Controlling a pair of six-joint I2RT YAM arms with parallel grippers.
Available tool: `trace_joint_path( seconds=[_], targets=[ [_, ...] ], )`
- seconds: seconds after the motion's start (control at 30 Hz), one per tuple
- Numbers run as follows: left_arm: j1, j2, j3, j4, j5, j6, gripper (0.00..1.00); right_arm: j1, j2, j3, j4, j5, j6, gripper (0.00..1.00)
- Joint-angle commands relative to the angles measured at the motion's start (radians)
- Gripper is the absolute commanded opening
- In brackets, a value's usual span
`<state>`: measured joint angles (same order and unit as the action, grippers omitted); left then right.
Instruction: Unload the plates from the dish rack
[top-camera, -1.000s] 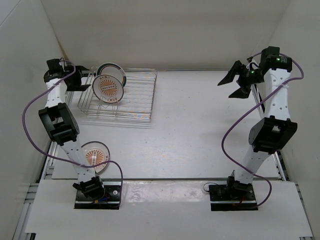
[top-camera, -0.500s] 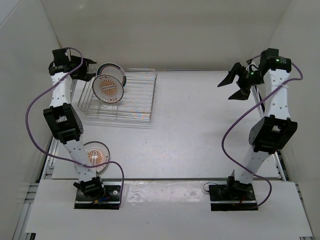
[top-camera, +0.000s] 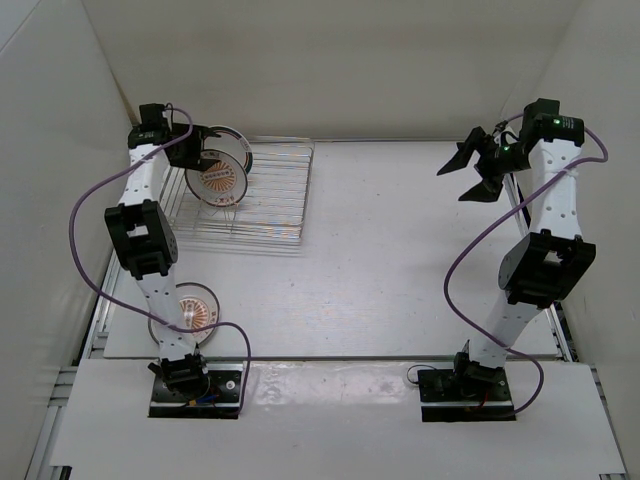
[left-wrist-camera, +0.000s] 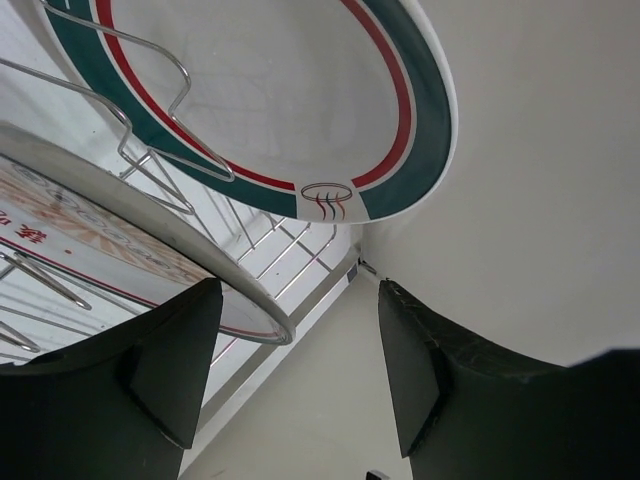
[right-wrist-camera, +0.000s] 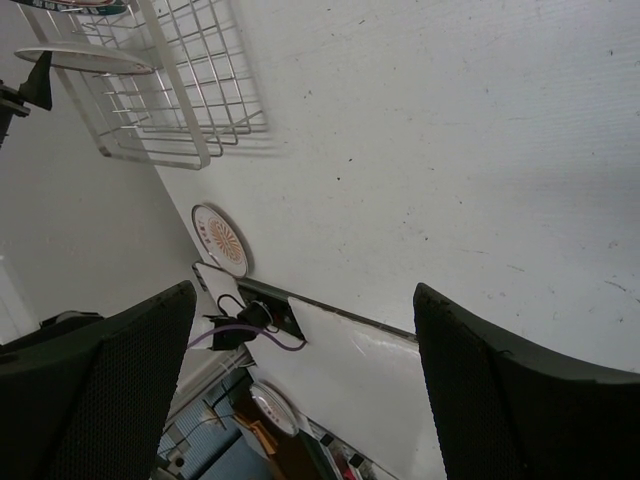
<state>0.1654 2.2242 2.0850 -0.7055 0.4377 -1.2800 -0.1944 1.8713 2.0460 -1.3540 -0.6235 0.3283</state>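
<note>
White table (top-camera: 420, 250) — dish rack (top-camera: 272, 200), sunburst plate (top-camera: 201, 312)

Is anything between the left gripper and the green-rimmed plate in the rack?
Yes, a rack prong is. The open left gripper faces the rim of the green-rimmed plate; a rack prong crosses that plate's face, and the sunburst plate stands close beside.

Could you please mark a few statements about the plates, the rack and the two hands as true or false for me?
1. Two plates stand upright in the dish rack: a sunburst plate and a green-rimmed plate. True.
2. The third plate lies on the table beside the right arm's base. False: it lies near the left arm's base.
3. The right hand grips a plate. False: it is open and empty, raised over the table's right side.
4. The left hand is open, close to the racked plates. True.
</note>
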Motion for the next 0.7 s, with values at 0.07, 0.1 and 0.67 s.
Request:
trace_joint_path(
  seconds=[0.07,0.1,0.67],
  targets=[
    [0.011,-0.037,-0.051,-0.005,0.004,-0.001,0.72,-0.011,-0.029,-0.007,-0.134,0.005,-0.003,0.9],
    [0.013,-0.04,-0.072,-0.002,0.009,0.002,0.71,-0.013,-0.027,-0.009,-0.135,0.005,0.0,0.9],
    [0.023,-0.123,-0.187,0.044,0.067,-0.021,0.47,-0.019,-0.012,-0.007,-0.138,-0.005,0.003,0.9]
  ],
)
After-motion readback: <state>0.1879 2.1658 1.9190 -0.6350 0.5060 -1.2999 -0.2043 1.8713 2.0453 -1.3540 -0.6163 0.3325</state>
